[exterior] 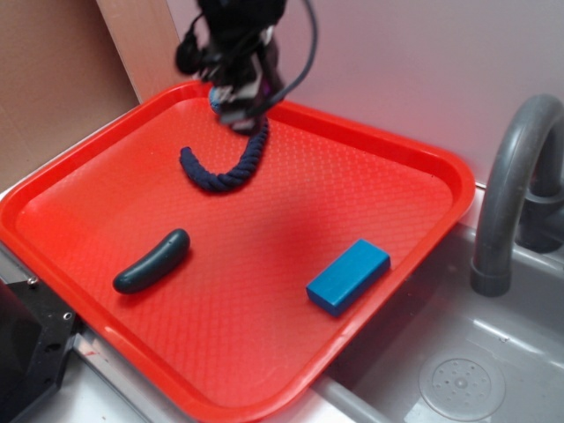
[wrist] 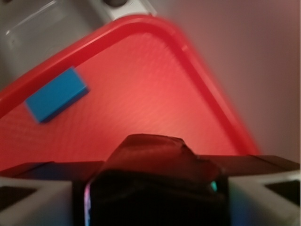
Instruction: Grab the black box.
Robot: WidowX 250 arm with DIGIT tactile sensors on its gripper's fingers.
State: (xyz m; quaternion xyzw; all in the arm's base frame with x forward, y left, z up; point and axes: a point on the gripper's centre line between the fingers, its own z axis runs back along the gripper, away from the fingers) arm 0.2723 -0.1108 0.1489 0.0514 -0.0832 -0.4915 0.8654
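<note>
No brand, label or readable writing was seen in either view. In the wrist view the claw [wrist: 155,188] was clenched on the black box [wrist: 155,174], a glossy dark block that filled the gap between the two grey fingers [wrist: 37,202] at the bottom of the picture. In the exterior view the claw [exterior: 236,110] was raised above the far edge of the red tray [exterior: 53,203], and the box itself was hard to make out there among the dark parts of the arm. Only the exterior view showed the dark blue rope [exterior: 231,167] hanging just below the claw, the dark sausage-shaped toy [exterior: 152,262] well apart on the tray, and the grey faucet [exterior: 515,176] over the sink [exterior: 458,370]. The blue block [exterior: 348,276] lay on the tray far from the claw in both views.
</note>
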